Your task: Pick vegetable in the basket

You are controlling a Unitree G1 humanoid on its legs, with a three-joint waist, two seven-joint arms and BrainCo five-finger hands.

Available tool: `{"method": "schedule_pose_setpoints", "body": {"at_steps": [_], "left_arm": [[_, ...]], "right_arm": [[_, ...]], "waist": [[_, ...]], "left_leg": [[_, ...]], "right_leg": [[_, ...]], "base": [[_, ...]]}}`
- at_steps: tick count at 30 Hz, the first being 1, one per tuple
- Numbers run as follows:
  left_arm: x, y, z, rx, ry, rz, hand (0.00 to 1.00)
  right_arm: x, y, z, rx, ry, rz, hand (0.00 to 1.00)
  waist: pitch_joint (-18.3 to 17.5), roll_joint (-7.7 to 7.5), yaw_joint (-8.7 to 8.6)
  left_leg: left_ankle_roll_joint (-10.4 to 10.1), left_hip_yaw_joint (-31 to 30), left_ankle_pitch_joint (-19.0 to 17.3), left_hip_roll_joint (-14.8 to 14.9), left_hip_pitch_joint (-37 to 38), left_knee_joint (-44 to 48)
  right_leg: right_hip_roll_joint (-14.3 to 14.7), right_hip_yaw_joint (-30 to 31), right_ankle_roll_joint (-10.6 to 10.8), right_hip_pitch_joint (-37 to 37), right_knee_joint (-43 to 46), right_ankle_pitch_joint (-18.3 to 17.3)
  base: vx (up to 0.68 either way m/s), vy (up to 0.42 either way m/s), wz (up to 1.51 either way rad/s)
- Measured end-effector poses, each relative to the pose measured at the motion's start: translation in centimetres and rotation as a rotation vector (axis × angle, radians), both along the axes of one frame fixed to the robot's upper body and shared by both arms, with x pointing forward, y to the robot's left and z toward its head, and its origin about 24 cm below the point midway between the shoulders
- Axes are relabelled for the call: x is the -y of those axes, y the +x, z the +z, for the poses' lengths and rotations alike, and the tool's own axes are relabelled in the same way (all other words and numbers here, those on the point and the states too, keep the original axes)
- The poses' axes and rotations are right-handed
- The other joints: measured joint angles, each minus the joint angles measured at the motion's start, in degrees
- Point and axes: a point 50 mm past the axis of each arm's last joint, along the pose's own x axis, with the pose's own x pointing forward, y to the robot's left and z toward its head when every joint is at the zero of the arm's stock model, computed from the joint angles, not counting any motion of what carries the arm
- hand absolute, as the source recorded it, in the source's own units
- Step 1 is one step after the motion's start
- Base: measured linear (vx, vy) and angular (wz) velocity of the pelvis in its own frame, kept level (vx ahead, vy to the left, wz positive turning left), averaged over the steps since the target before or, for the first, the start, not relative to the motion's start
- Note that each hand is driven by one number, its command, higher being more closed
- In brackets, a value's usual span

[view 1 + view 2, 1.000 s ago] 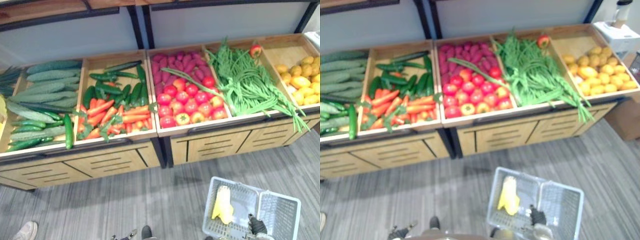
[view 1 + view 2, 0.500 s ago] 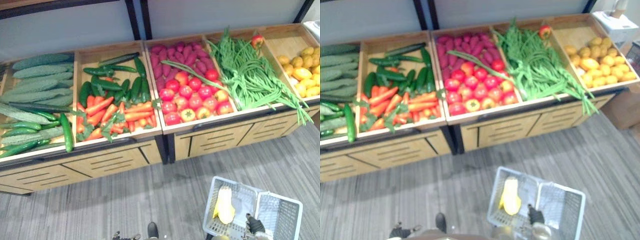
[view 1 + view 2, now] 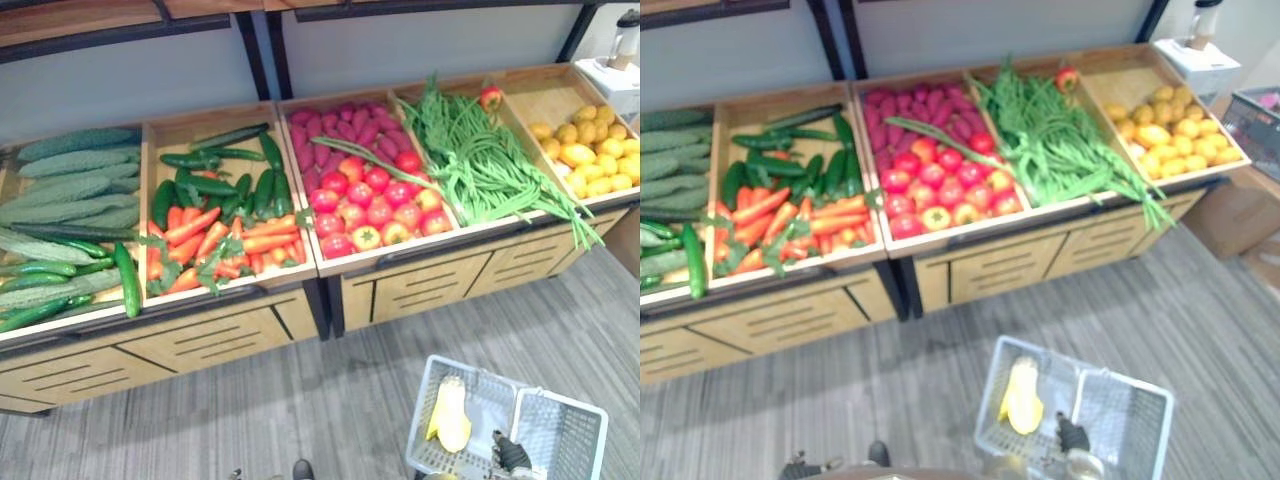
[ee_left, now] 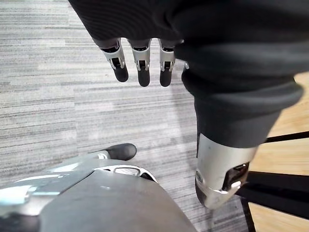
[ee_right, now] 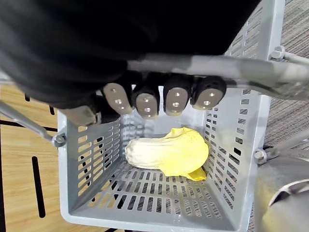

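A grey plastic basket (image 3: 560, 440) hangs low over the floor in front of the stand, at my right side. A pale yellow cabbage (image 5: 169, 152) lies on its bottom (image 3: 448, 412). My right hand (image 5: 164, 99) has its fingers curled round the basket's metal handle (image 5: 241, 67), and it also appears at the basket's near rim (image 3: 511, 455). My left hand (image 4: 140, 63) hangs over the grey floor with straight fingers and holds nothing.
The wooden stand (image 3: 400, 290) ahead holds cucumbers (image 3: 70, 190), green peppers with carrots (image 3: 215, 235), tomatoes (image 3: 375, 205) below purple tubers (image 3: 340, 125), green beans (image 3: 480, 160) and yellow fruit (image 3: 590, 160). A cardboard box (image 3: 1230, 215) stands at the far right.
The head camera has shifted, so the stand sits a little further left in the picture. The basket stays in my right hand with the cabbage inside.
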Motion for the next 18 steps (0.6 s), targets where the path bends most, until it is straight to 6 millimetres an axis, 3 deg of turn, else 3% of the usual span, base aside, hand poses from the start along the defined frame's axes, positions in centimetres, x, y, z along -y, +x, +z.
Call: {"method": "schedule_pose_setpoints", "body": {"at_steps": [3,5,7,9,14,18], "left_arm": [[-0.1,-0.1,0.0,0.003,0.002,0.007,0.0],[-0.4,0.5,0.2,0.028,0.011,0.014,0.0],[-0.2,0.6,0.2,0.034,0.006,0.015,0.0],[0.4,0.7,0.1,0.037,-0.008,0.017,0.0],[0.4,0.6,0.2,0.043,-0.008,0.04,0.0],[0.4,-0.1,0.0,0.024,-0.013,0.07,0.0]], "right_arm": [[-0.1,0.1,0.1,0.011,-0.002,0.007,1.0],[0.1,-0.2,0.0,0.007,-0.005,0.0,1.0],[0.7,-0.4,0.1,0.006,-0.017,-0.015,1.0],[1.3,-0.6,0.2,0.005,-0.026,-0.04,1.0],[1.3,-0.8,0.1,0.001,-0.017,-0.068,1.0],[1.0,-1.0,0.0,-0.007,-0.006,-0.076,1.0]], "waist": [[0.9,-0.06,0.21],[1.48,-0.81,0.02],[1.78,0.17,0.54],[1.75,0.73,0.6],[1.91,0.07,1.33],[1.8,-0.08,1.23]], "left_leg": [[0.14,-0.92,-5.5,2.22,-4.44,13.47],[0.72,-4.35,-5.45,2.44,-9.11,24.13],[0.86,-6.38,-5.28,2.89,-11.16,28.98],[0.67,-6.25,-4.33,2.95,-11.11,28.52],[0.32,-6.1,-0.27,2.65,-10.55,23.58],[-0.65,-6.12,-0.89,3.05,-5.76,14.34]], "right_leg": [[0.0,0.71,-0.62,-0.23,3.38,-3.86],[-0.94,0.43,-0.62,0.54,5.18,-5.26],[-0.96,0.18,-1.0,1.57,6.37,-6.1],[-1.11,-0.36,-0.81,1.65,7.09,-6.35],[-1.57,-1.18,-1.57,1.88,5.0,-5.37],[0.58,-0.52,-1.84,2.82,0.81,-2.78]], "base": [[0.0,-0.051,-0.01],[-0.01,-0.1,0.19],[0.04,-0.085,0.1],[0.07,-0.039,0.15],[0.06,-0.038,0.08],[0.07,0.036,-0.06]]}}
